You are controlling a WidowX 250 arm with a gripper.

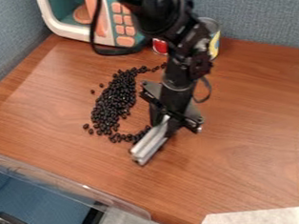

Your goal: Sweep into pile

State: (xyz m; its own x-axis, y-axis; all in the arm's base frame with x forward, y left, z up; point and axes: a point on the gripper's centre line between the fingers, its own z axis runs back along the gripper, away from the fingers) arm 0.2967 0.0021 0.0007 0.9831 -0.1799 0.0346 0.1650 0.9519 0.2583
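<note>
Gripper point(139, 157): jaws partly open, slanting down beside the beans' lower end
Beans point(113, 104): black, curved band, few strays
Can point(215, 44): behind the arm

Wood grain with a soft sheen is seen on the table point(245, 170), glossy skins on the black beans point(113, 102), smooth plastic on the toy microwave point(77, 33); the partition point(254, 12) is covered in rough cloth

Camera view: set above the front of the wooden tabletop point(250, 160), looking down at a slant. Faces the back edge, fabric partition point(260, 11) beyond. Middling range: back left corner, by toy microwave point(119, 30), farther off; front left edge nearer.
</note>
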